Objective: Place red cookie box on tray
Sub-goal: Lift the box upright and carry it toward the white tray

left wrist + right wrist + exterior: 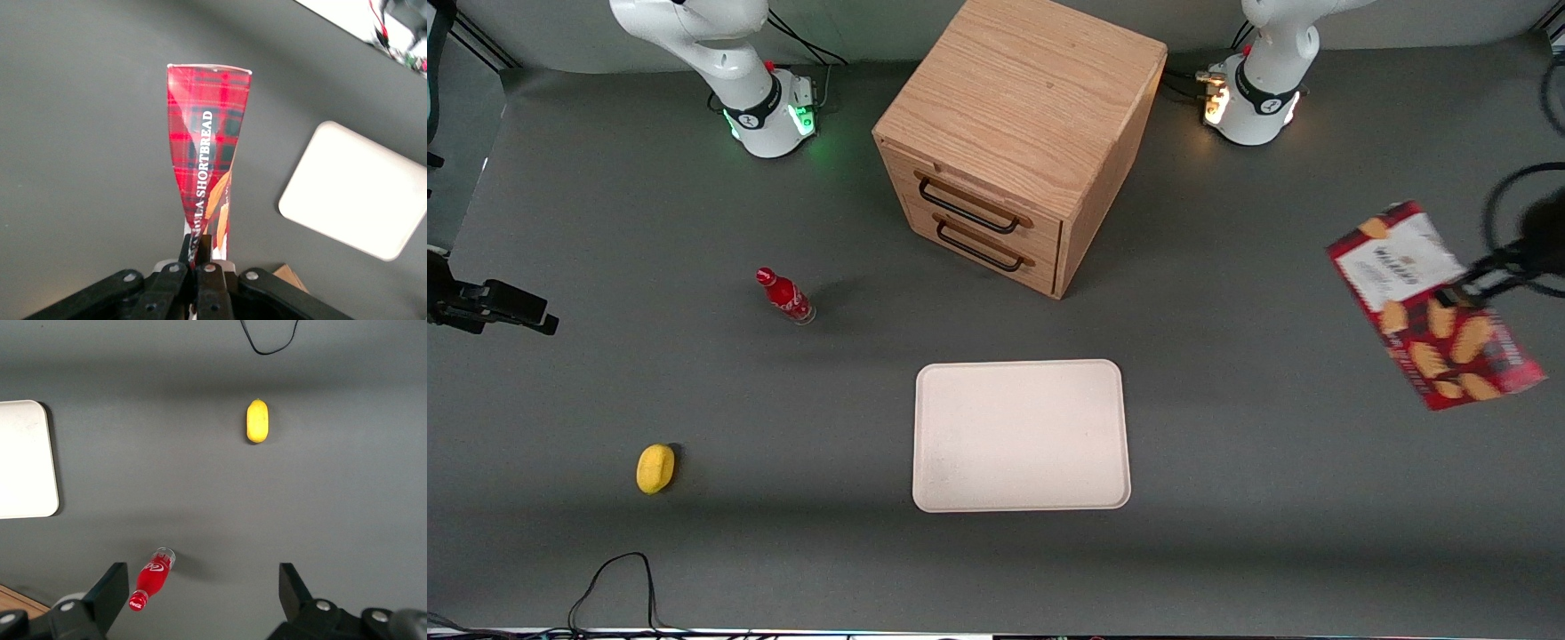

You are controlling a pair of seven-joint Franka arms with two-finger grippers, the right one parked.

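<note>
The red cookie box point(1432, 307) is dark red plaid with a white label end and tan cookie pictures. It hangs tilted in the air above the table toward the working arm's end. My left gripper point(1469, 289) is shut on it near its middle edge. In the left wrist view the box point(207, 153) stands out from between the shut fingers of the gripper point(199, 248), pinched thin there. The cream-white tray point(1021, 436) lies flat and bare on the table near the front camera, well off sideways from the box. It also shows in the left wrist view point(357, 190).
A wooden drawer cabinet point(1014, 133) stands farther from the front camera than the tray. A small red bottle point(784, 296) and a yellow lemon point(655, 468) lie toward the parked arm's end. A black cable point(609, 582) loops at the front edge.
</note>
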